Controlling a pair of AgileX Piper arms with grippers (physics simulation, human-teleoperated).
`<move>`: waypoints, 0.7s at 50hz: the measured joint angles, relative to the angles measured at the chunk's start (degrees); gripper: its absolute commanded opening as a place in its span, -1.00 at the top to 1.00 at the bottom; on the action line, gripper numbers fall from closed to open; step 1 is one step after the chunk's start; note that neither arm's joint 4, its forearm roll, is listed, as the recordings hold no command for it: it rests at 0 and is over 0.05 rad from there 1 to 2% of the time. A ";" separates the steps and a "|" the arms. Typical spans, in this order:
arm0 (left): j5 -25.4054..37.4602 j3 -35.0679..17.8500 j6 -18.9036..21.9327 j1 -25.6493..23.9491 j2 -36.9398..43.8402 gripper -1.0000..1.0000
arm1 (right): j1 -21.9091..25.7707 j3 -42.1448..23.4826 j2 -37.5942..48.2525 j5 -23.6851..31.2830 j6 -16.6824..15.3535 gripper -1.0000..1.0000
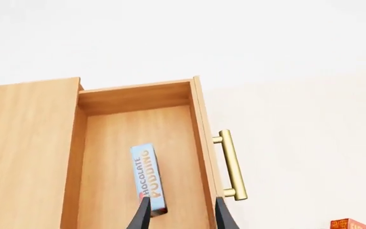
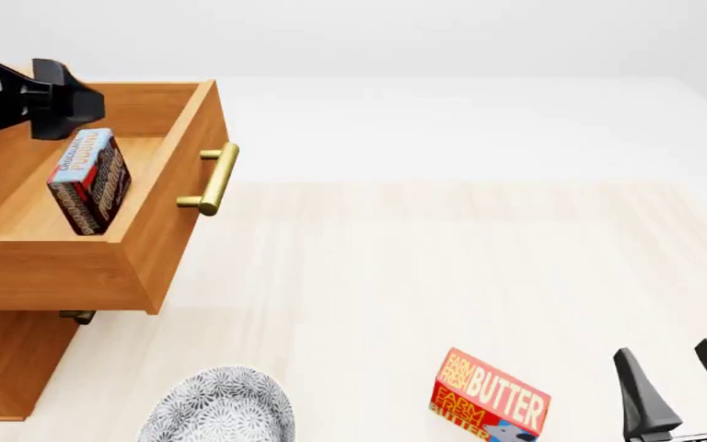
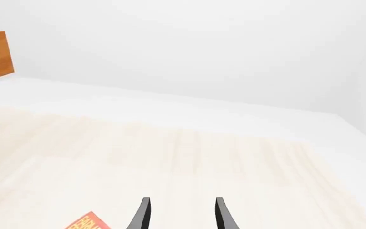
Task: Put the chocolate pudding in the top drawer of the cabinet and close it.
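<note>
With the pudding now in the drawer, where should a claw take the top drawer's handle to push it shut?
Grip the brass handle mid-bar, between its two posts, coming from the table side in front of the open top drawer. The bar stands off the drawer front, leaving room for a finger behind it. The left claw is nearest.

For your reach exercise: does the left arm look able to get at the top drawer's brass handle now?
Probably yes: the left gripper hangs open just above the open top drawer, the brass handle close beside it with nothing between.
</note>
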 measured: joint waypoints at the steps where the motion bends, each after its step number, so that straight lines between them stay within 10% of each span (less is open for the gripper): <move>1: -0.03 -0.06 -0.05 -0.25 0.01 -1.00 | 0.00 0.00 0.00 0.00 0.01 -1.00; 35: -1.03 -5.16 -0.86 -10.15 4.08 -1.00 | -0.05 0.00 0.01 0.14 0.33 -1.00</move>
